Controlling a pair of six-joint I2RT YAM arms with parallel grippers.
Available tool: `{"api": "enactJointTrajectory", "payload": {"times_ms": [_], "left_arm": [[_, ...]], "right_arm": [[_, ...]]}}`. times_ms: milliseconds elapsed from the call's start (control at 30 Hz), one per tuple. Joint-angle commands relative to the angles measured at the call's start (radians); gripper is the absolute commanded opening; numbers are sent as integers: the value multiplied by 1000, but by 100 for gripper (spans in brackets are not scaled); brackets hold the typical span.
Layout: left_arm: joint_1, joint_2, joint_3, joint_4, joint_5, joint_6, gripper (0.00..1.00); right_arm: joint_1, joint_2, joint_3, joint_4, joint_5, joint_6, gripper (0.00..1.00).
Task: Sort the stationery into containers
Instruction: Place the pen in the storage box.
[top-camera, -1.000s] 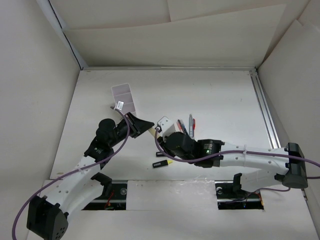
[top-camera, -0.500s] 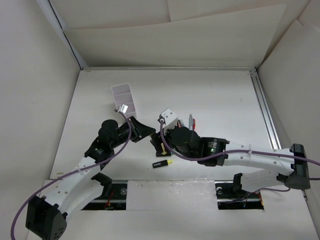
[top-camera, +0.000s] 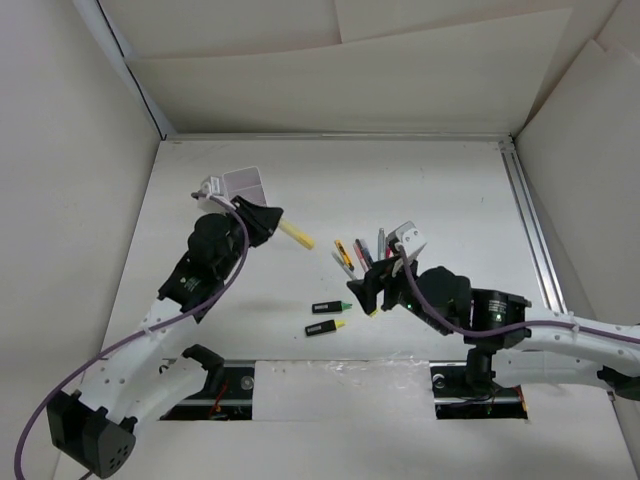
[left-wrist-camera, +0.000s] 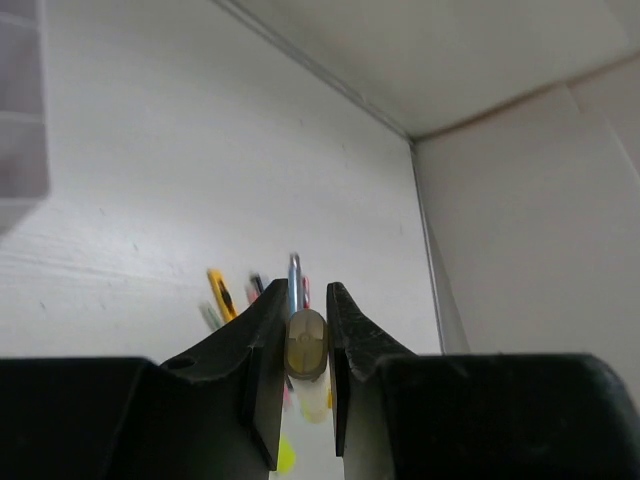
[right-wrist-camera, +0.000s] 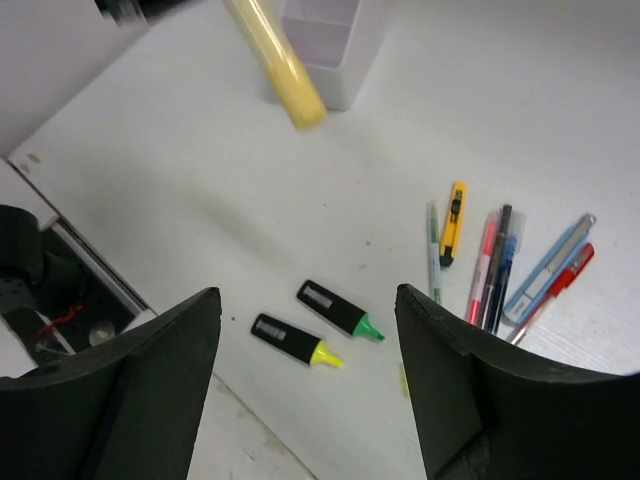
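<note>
Left gripper (top-camera: 268, 218): raised above the table (top-camera: 440, 180), jaws narrow and clamped on one end of a thick yellow pen (top-camera: 295, 236); the free end sticks out past the fingertips, towards the middle of the table.
White box (top-camera: 247, 185): on the table just behind the left gripper, apart from the pen.
Right gripper (top-camera: 372, 293): jaws wide, nothing between them, hovering just in front of the pen cluster.
Pen cluster (top-camera: 365, 250): loose on the table at centre, fanned side by side, a yellow cutter (right-wrist-camera: 453, 222) at its left edge.
Green-tipped highlighter (right-wrist-camera: 338, 308): flat on the table, nearer the arm bases.
Yellow-tipped highlighter (right-wrist-camera: 294, 340): just beside the green-tipped one, not touching.
</note>
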Motion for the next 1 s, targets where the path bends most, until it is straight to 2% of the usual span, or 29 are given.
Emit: {"api": "enactJointTrajectory", "payload": {"times_ms": [0,233,367,500,733,967], "left_arm": [[1,46,92,-7,-327,80,0],[10,175,163,-16,-627,120,0],[37,241,175,14,-687,120,0],[50,369,310,-9,-767,109,0],[83,561,508,-29,-827,131,0],[117,692,614,-47,-887,178,0]], "right_arm": [[-6,-14,-52,-59,60,50,75],[-6,-47,-124,-4,39,50,76],[-6,-37,-147,29,30,50,76],[-6,-47,-167,39,17,50,76],[-6,-88,-225,57,-4,59,76],[-6,-97,-234,77,-29,59,76]]}}
